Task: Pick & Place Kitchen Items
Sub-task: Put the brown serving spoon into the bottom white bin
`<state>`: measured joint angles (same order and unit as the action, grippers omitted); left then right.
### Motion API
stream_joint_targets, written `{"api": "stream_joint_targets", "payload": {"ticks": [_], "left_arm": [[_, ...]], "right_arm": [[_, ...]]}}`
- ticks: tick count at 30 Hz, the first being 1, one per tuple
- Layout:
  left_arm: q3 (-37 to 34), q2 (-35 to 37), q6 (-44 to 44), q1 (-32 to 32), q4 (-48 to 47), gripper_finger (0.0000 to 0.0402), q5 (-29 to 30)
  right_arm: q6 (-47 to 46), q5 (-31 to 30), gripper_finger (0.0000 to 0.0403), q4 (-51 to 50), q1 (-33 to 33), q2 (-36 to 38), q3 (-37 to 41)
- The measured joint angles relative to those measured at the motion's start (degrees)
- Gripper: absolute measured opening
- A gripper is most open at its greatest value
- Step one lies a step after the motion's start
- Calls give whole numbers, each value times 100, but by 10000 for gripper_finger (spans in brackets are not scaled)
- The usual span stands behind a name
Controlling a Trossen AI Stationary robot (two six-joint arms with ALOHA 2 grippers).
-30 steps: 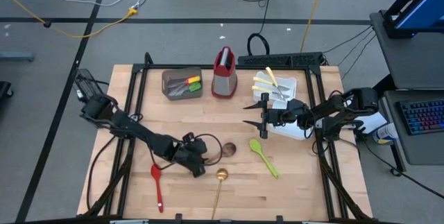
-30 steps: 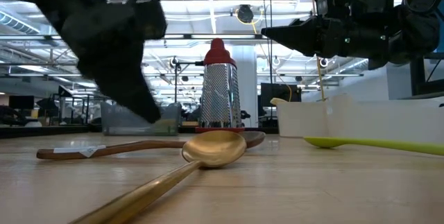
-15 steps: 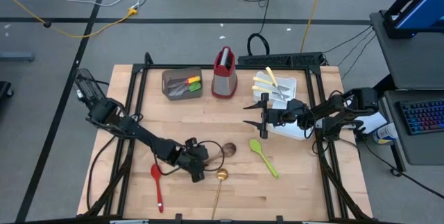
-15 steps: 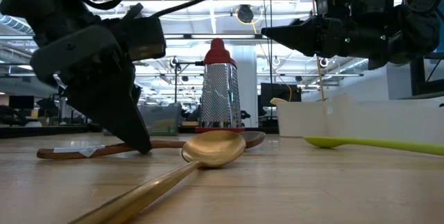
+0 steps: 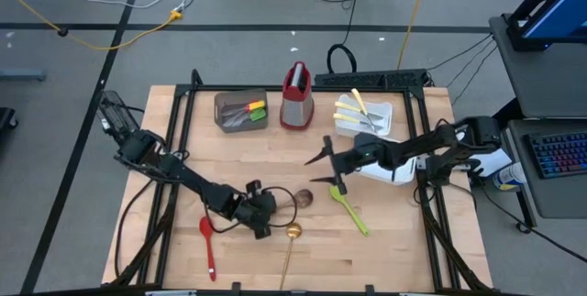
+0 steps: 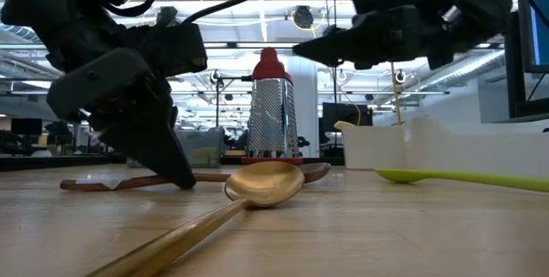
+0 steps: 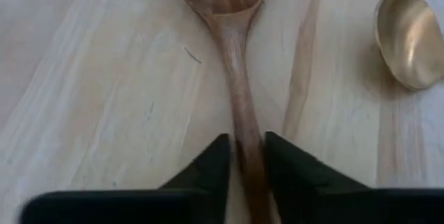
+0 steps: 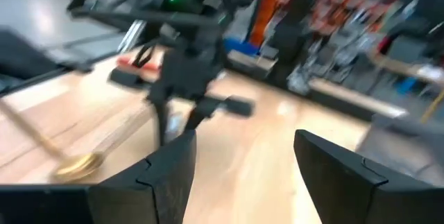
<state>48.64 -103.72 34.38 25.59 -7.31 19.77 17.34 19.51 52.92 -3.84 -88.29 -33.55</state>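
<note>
The left claw is clenching on the wooden spoon lying flat on the desk, its bowl pointing to three o'clock, while the right claw is hanging released above the green spoon.

Overhead shot's evenly lit, shadows soft. Low cam gets ceiling-light glare around 12 o'clock, foreground soft. Right wrist view is smeared with motion blur; left wrist is crisp.

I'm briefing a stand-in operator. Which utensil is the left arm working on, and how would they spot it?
On the wooden table, look near the middle, between the red spoon and the green spoon. The wooden spoon lies there with the left gripper straddling its handle. Unlike the shiny gold spoon beside it, it is dull brown wood.
</note>
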Motion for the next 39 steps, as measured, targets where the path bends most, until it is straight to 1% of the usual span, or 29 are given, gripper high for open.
{"api": "stream_joint_targets", "payload": {"ticks": [3, 4, 7, 11, 13, 16, 20, 25, 28, 30, 34, 35, 39], "left_arm": [[-7, 70, -71, -58, -7, 33, -35], [-7, 92, -133, -88, 0, 23, -72], [12, 215, -275, -206, -36, 23, -45], [203, 383, -693, -361, -51, 39, -4], [325, 483, -1050, -451, -69, 39, -7], [571, 467, -1582, -648, -78, 29, -4], [979, 467, -2220, -924, -93, 28, 99], [1268, 446, -2923, -1204, -416, 39, 562], [1375, 448, -3296, -1291, -322, 37, 623], [1418, 448, -3492, -1302, -265, 34, 623], [1502, 448, -3709, -1290, -104, 36, 679], [1516, 448, -3732, -1280, -87, 38, 713], [1534, 456, -3800, -1249, 89, 40, 694]], "right_arm": [[11, 1, 235, -917, 188, -2, -336], [64, 0, 234, -1113, 248, 0, -406], [349, -94, 231, -1318, 429, 0, -467], [458, -881, 231, -1328, 665, 0, -469], [447, -1202, 231, -1324, 730, 0, -469], [457, -1522, 231, -1255, 775, -2, -469], [250, -1493, 231, -1323, 780, 0, -471], [-24, -1511, 231, -1512, 809, 0, -471], [-36, -1620, 231, -1689, 809, -2, -471], [-47, -1948, 231, -1818, 812, -3, -471], [-271, -3009, 231, -1916, 812, -194, -469], [-278, -3167, 231, -1888, 804, -247, -469], [-100, -3263, 231, -1689, 777, -532, -465]]}}
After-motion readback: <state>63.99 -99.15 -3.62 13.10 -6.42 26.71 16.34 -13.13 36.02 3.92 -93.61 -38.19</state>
